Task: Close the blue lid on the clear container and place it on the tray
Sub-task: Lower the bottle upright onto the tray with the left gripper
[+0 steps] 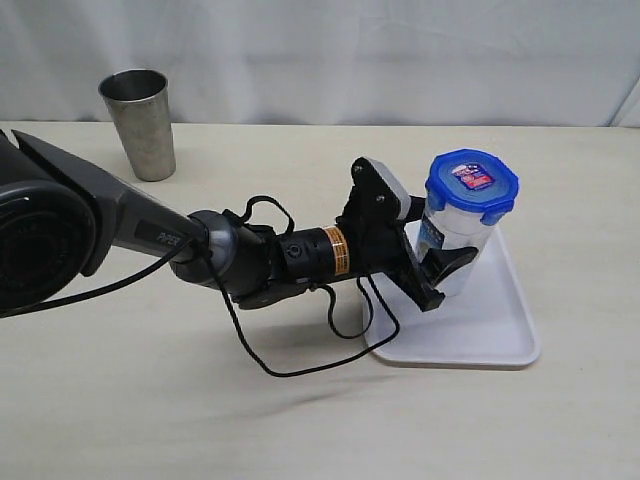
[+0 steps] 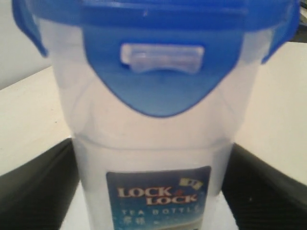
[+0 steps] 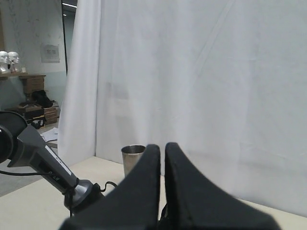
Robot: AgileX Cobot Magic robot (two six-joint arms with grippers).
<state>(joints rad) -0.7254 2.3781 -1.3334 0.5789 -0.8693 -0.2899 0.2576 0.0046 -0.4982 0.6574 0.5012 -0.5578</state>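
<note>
- Canister of translucent tapered plastic, the clear container (image 1: 455,235), stands upright on the flat white rimmed plastic tray (image 1: 500,335), with the glossy bright-blue snap-flap lid (image 1: 472,184) on top.
- Left gripper (image 1: 447,272) jaws flank its lower body and partly hide it; whether they press it, I cannot tell.
- Right gripper (image 3: 162,158) jaws are closed and empty.

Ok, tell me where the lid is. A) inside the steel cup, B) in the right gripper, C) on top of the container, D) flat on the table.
C: the lid caps the mouth of the container, as both the exterior and left wrist views show.
</note>
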